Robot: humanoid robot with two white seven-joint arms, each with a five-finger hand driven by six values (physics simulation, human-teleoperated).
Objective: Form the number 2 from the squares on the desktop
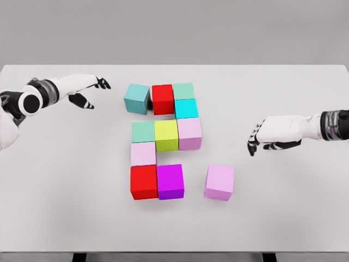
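Observation:
Coloured cubes stand in a blocky figure at the table's middle. The top row is a teal cube (136, 98), slightly askew, a red cube (162, 99) and a green cube (184, 91), with a cyan cube (186, 108) below the green one. The middle row is a green cube (143, 131), a yellow-green cube (166, 135) and a pink cube (190, 133). Below come a pale pink cube (143, 154), a red cube (144, 182) and a magenta cube (170, 181). A loose pink cube (220, 182) sits apart to the right. My left hand (87, 91) hovers open left of the teal cube. My right hand (260, 139) is open, up and right of the loose cube.
The white table (65, 207) has its front edge near the bottom of the view and its back edge against a grey wall. Both forearms reach in from the sides at mid height.

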